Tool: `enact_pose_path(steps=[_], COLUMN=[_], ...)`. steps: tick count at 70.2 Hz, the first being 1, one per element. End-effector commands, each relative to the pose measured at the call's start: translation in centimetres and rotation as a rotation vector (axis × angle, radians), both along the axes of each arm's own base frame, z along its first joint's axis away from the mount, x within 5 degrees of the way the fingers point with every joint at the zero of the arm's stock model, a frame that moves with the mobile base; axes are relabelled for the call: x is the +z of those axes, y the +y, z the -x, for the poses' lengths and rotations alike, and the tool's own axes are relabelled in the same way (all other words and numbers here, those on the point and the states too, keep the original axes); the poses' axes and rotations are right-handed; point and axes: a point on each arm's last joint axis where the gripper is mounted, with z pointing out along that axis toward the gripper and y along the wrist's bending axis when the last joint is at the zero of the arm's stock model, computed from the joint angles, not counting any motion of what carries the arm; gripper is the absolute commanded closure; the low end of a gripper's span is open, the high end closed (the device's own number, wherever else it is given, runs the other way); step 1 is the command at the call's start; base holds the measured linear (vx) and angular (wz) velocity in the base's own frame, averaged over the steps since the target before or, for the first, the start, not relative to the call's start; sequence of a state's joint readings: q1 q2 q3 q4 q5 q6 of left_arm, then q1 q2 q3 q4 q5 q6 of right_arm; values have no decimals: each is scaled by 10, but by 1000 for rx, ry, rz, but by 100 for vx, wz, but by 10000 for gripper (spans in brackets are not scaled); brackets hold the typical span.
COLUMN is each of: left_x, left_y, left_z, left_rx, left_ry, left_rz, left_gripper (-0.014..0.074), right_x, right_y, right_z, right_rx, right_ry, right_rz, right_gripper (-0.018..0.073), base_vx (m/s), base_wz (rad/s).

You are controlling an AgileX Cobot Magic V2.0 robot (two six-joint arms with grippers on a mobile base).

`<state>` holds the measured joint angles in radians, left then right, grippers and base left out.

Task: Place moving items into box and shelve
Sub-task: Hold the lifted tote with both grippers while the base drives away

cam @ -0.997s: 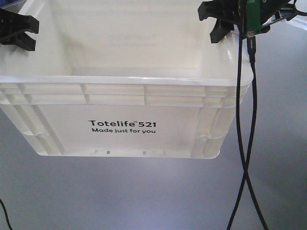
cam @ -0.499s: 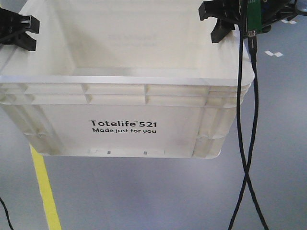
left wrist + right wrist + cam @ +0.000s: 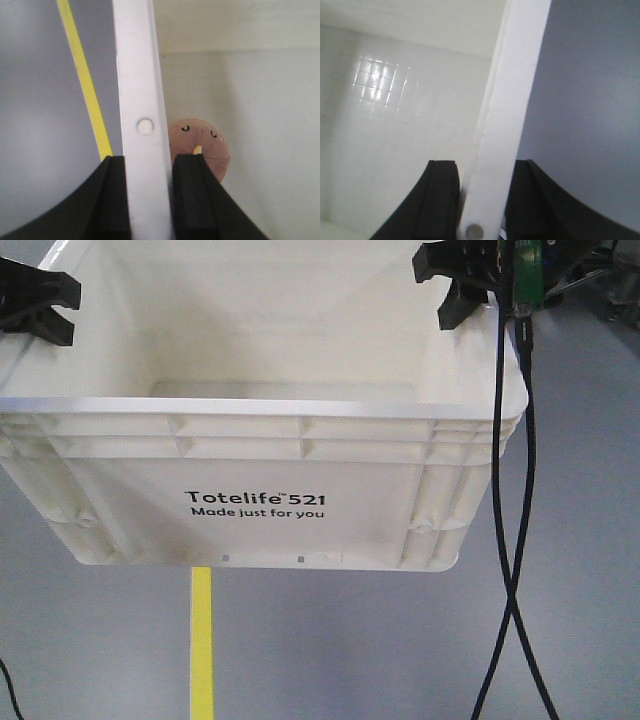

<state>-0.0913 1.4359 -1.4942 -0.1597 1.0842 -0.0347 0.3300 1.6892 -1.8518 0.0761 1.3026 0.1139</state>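
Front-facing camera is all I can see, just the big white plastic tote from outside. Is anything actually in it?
Observer: Yes. The left wrist view shows one round tan-brown toy with a drawn face inside the white plastic tote, close beside the gripped wall.
Operator: Does the left gripper have the rim?
Observer: The left gripper straddles the rim. Its black fingers sit one outside and one inside, both pressed to it.
Operator: And the right?
Observer: The right gripper clamps the opposite rim the same way. Only bare white interior shows in that view, no toy.
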Motion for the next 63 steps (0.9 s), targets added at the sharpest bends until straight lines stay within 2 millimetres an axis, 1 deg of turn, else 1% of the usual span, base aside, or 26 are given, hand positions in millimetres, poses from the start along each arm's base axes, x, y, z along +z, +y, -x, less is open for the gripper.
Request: enact_pose_path(steps=[1,16,31,46,63], left_x=[38,38,38,38,38], left_y=[-3,-3,-3,-3,-3], left_z=[6,7,7,7,7], left_rx=[5,5,6,6,6], left_ry=[-220,-220,-219,-219,-219], left_rz=[59,59,59,59,59], left_gripper=[622,622,622,622,622], right_x=[39,40,39,39,39], right_y=[-1,-1,-1,-1,-1], right_z=[15,15,15,15,15], right_rx=[39,39,40,40,40], right_ry=[-175,-176,-171,-171,-171], right_rz=[-72,-72,-70,-70,-70], right_gripper=[571,571,571,571,571], base_vx=[26,27,32,37,43], base_wz=[66,59,43,28,14])
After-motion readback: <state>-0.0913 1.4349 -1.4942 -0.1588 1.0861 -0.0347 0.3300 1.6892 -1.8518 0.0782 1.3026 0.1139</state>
